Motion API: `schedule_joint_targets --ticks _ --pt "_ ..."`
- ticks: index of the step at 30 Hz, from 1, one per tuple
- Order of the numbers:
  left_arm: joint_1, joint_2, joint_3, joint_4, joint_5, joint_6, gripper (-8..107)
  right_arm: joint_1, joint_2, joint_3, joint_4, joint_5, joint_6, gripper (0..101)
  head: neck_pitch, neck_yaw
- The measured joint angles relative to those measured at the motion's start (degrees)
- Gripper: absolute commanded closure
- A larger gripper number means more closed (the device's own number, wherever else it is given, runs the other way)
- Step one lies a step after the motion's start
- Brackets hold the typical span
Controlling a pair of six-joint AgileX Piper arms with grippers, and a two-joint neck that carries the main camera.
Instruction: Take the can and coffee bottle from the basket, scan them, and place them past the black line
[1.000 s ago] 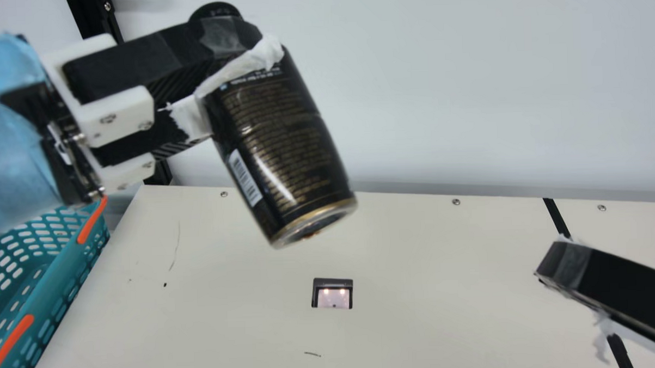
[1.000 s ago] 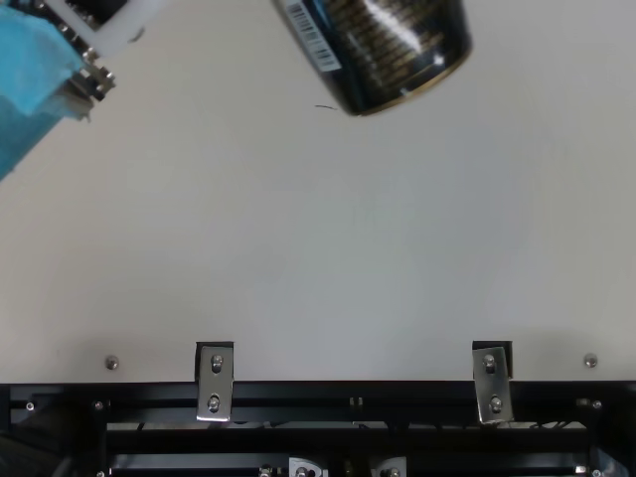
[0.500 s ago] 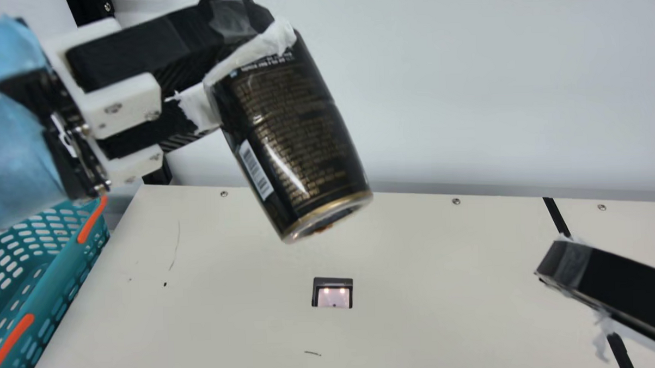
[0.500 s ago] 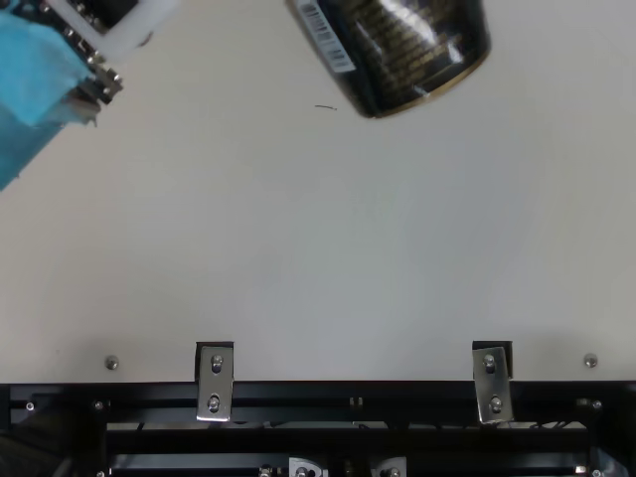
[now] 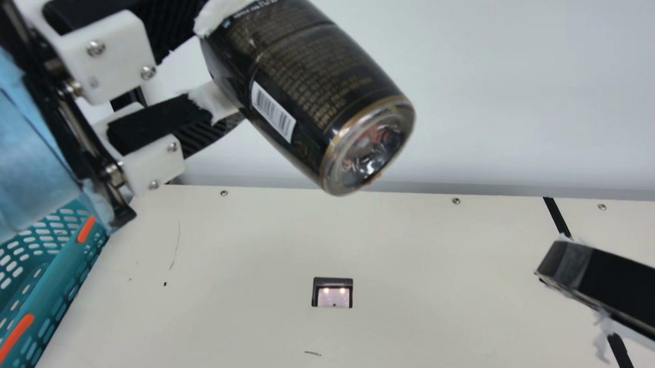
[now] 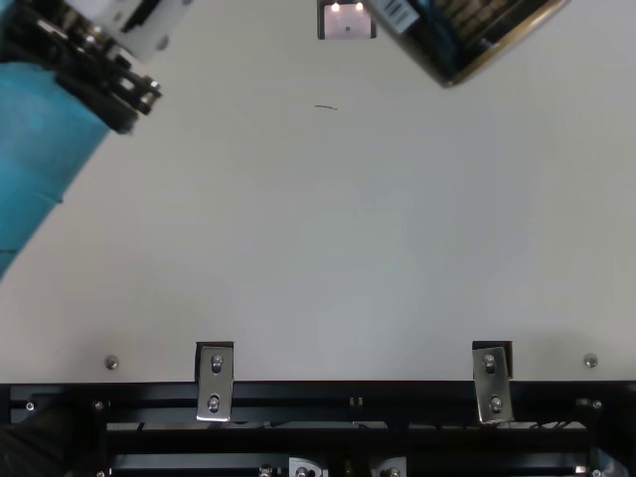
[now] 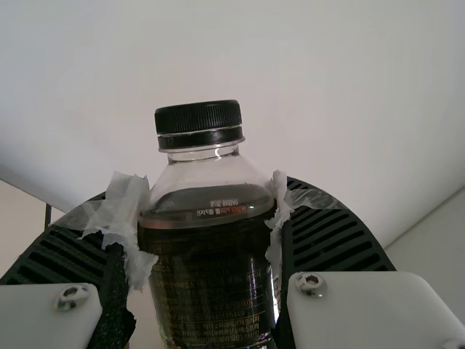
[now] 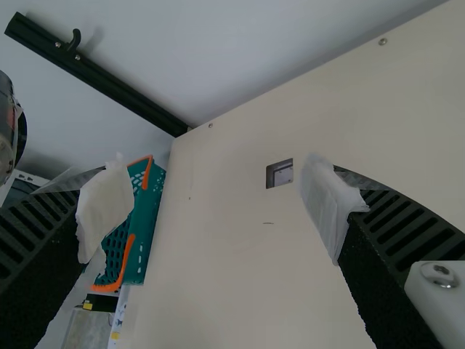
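The coffee bottle is up in the air, over the desk. The left hand holds it tight, with one finger on each side, just below its neck. The black cap sticks out past the fingers. In the main view the bottle leans a lot: its cap end goes up and to the left, and its round bottom points down and to the right, partly at the camera.

The scanner is set in the desk, lower than the bottle and well apart from it, with two small lights on. The left hand is the one to do this job. I think scanning is the step now, and the bottle may need a turn so its bar code looks down at the scanner. That bar code is on a white patch, and rows of tiny gold print run next to it on the dark label.

The blue-green basket is at the main view's left. The black line is far over to the right. The right hand is open, with nothing in it.
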Motion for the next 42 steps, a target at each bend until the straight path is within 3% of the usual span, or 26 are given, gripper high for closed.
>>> schedule_joint_targets --ticks 11,20,29,37,42 --pt "-0.66 -0.11 0.0 2.06 -1.03 -2.44 89 0.0 0.0 0.0 0.0 0.0 0.0 0 0.29 0.0" --pt "-5.5 -0.44 0.46 4.75 -1.35 -7.14 89 0.0 0.0 0.0 0.0 0.0 0.0 0 0.0 0.0" --pt "-12.01 1.01 -2.23 4.68 -5.98 -10.75 89 0.0 0.0 0.0 0.0 0.0 0.0 0 0.0 0.0" --pt "-15.35 2.49 -3.41 4.78 -11.57 -14.44 89 0.0 0.0 0.0 0.0 0.0 0.0 0 0.0 0.0" --pt "-16.21 2.62 -3.39 5.37 -12.35 -15.59 89 0.0 0.0 0.0 0.0 0.0 0.0 0 0.0 0.0"
